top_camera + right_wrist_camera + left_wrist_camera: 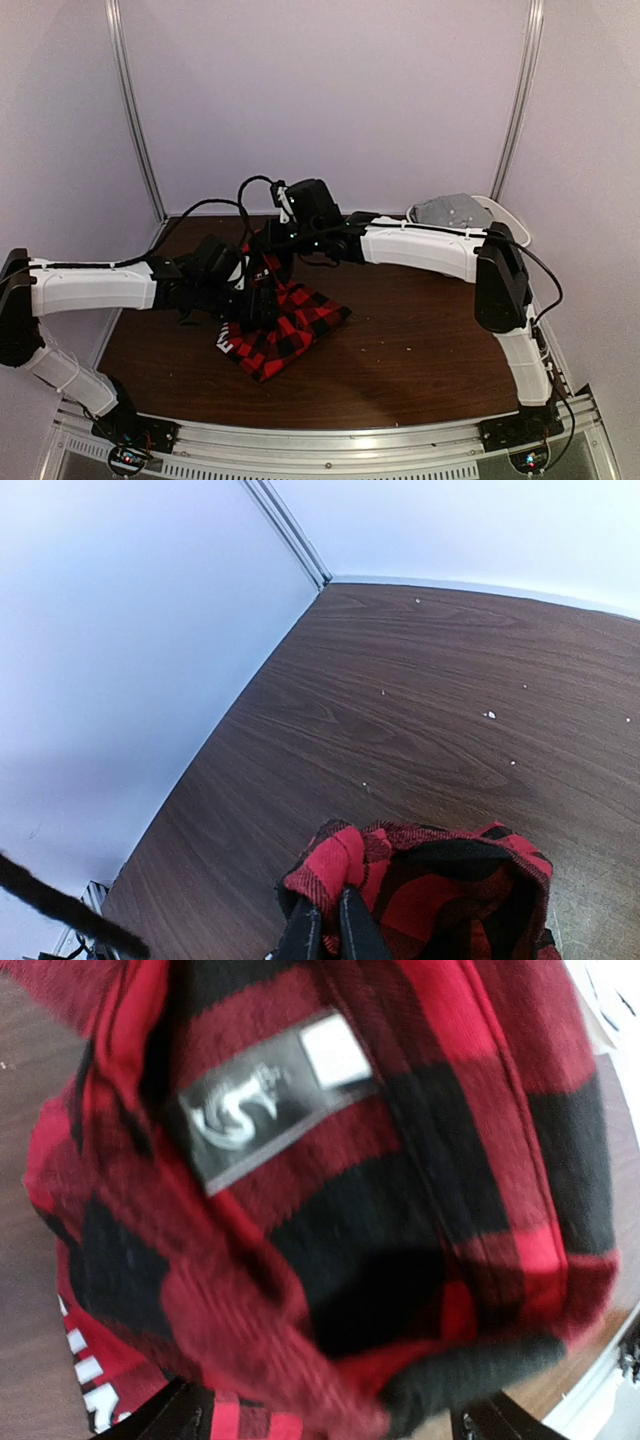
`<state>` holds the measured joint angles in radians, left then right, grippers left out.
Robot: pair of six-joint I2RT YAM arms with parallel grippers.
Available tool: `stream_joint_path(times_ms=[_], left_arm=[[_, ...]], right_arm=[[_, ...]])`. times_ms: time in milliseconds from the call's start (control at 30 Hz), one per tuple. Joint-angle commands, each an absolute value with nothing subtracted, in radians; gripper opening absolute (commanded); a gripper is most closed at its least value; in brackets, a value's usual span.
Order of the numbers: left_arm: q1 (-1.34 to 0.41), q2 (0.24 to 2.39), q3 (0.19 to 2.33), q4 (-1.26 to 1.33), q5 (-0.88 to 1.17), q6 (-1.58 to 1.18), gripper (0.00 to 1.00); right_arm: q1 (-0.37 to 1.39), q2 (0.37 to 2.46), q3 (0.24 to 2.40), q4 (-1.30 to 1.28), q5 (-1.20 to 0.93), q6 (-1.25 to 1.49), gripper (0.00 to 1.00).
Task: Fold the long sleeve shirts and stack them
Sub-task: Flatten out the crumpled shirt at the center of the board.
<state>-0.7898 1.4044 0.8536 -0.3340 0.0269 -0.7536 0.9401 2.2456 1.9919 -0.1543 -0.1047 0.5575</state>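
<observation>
The high camera hangs up behind the robot, looking down and forward over the whole worktop (430, 350) to the back wall (330, 100). The left wrist camera sits almost against the checked shirt (380, 1220), so blurred cloth fills its view. The right wrist camera looks past its own tool (325, 930), low across the worktop toward the left wall (120, 680). All three views share the shirt.
</observation>
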Motion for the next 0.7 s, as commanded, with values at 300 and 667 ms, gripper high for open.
stream_joint_path(times_ms=[300, 667], left_arm=[[-0.696, 1.469, 1.019, -0.355, -0.215, -0.762, 0.05], [-0.421, 1.688, 1.212, -0.249, -0.052, -0.560, 0.00]], right_arm=[[0.927, 2.254, 2.058, -0.205, -0.046, 0.526, 0.09], [0.899, 2.118, 1.881, -0.253, 0.122, 0.517, 0.22]])
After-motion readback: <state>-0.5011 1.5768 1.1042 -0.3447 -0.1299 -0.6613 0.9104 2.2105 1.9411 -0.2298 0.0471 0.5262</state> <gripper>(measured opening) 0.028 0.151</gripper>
